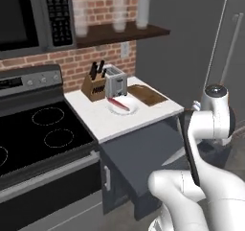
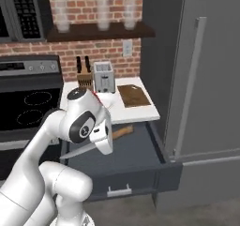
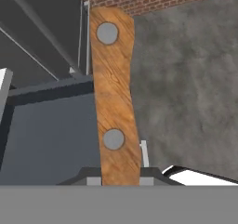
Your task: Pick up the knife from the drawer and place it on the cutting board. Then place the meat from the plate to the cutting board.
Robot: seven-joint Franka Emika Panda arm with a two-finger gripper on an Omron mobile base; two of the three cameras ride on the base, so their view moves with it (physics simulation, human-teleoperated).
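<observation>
My gripper point(image 3: 121, 177) is shut on the knife point(image 3: 113, 93); its light wooden handle with two silver rivets runs up the middle of the hand view. In the right base view the gripper point(image 2: 103, 140) holds the knife point(image 2: 123, 132) above the open drawer point(image 2: 126, 176), with the silver blade poking out left of the hand. The drawer point(image 1: 143, 151) stands pulled out under the counter. The cutting board point(image 2: 133, 95) point(image 1: 147, 94) lies bare at the counter's right end. The red meat point(image 1: 118, 103) rests on the white plate point(image 1: 125, 109) point(image 2: 108, 100) beside it.
A silver toaster point(image 1: 116, 80) and a wooden knife block point(image 1: 94, 86) stand behind the plate against the brick wall. The black stove point(image 1: 43, 134) is to the left, and a tall grey fridge point(image 2: 201, 79) to the right of the drawer.
</observation>
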